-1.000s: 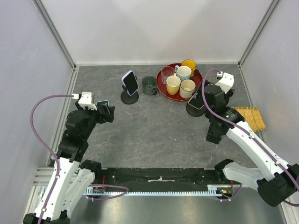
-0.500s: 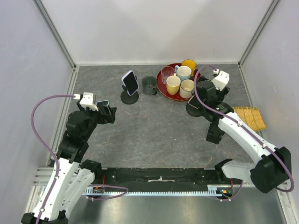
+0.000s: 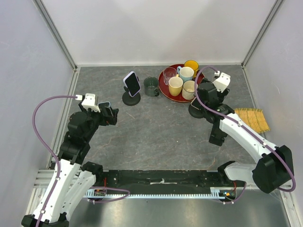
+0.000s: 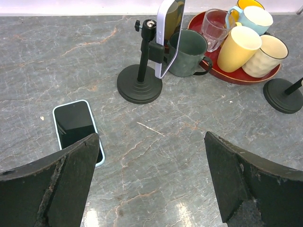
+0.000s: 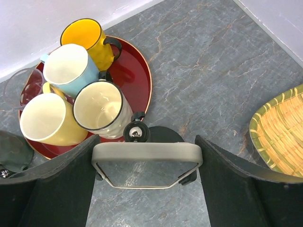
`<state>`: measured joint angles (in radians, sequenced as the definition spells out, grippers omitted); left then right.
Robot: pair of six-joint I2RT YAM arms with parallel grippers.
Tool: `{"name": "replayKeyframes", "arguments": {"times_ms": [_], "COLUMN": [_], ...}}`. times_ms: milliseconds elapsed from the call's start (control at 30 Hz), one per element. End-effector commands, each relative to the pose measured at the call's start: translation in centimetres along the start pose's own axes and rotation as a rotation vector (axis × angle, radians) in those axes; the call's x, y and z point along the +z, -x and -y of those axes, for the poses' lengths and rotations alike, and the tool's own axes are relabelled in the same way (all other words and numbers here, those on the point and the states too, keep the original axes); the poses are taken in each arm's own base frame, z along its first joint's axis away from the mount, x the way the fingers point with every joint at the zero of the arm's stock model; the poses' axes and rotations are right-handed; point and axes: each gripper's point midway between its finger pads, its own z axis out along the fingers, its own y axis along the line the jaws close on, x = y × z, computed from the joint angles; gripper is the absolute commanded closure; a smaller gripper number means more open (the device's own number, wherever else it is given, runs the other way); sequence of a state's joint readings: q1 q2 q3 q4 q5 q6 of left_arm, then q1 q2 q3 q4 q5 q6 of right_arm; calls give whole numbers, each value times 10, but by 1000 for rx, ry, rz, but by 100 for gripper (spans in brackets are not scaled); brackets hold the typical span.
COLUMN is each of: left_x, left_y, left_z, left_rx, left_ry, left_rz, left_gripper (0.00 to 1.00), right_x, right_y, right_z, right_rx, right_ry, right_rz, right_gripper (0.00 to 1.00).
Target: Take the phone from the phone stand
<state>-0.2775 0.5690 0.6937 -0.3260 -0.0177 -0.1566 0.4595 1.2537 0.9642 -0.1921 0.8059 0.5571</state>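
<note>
A phone in a grey case (image 5: 147, 152) stands on a black phone stand (image 5: 163, 134), seen from its top edge. My right gripper (image 5: 147, 137) straddles it, its fingers (image 5: 52, 184) pressed against both side edges; the phone is still on the stand. In the top view the right gripper (image 3: 200, 100) is over that stand (image 3: 195, 112). A second stand (image 3: 131, 99) holds a purple-cased phone (image 3: 132, 83), which also shows in the left wrist view (image 4: 169, 33). My left gripper (image 3: 111, 115) is open and empty above the table, next to a phone lying flat (image 4: 75, 125).
A red tray (image 3: 163, 90) with several mugs and a glass sits just behind the right stand, close to the right gripper. A dark green mug (image 3: 151, 86) stands beside the left stand. A woven bamboo mat (image 3: 253, 119) lies at the right. Walls enclose the table.
My right gripper has moved left and forward onto the phone on the right stand. The left arm has barely moved.
</note>
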Motion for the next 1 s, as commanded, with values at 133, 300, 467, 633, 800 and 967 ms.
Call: {"name": "replayKeyframes", "arguments": {"times_ms": [133, 300, 467, 633, 800, 967], "left_x": [4, 6, 7, 8, 10, 9], "left_y": [7, 4, 2, 0, -3, -4], "left_z": [4, 10, 17, 27, 29, 36], "left_rx": [21, 23, 25, 25, 28, 30], "left_ry": [-22, -57, -99, -150, -168, -210], "left_rz": [25, 11, 4, -6, -20, -24], "left_gripper": [2, 2, 2, 4, 4, 4], "right_x": [-8, -22, -45, -70, -107, -142], "right_y": [1, 7, 11, 5, 1, -14], "right_z": [-1, -9, -26, -53, -87, -114], "right_rx": [-28, -96, -180, -238, -288, -371], "right_ry": [70, 175, 352, 556, 799, 1030], "right_rz": [-4, -14, -24, -51, -69, -88], "right_gripper": [34, 55, 67, 70, 71, 71]}}
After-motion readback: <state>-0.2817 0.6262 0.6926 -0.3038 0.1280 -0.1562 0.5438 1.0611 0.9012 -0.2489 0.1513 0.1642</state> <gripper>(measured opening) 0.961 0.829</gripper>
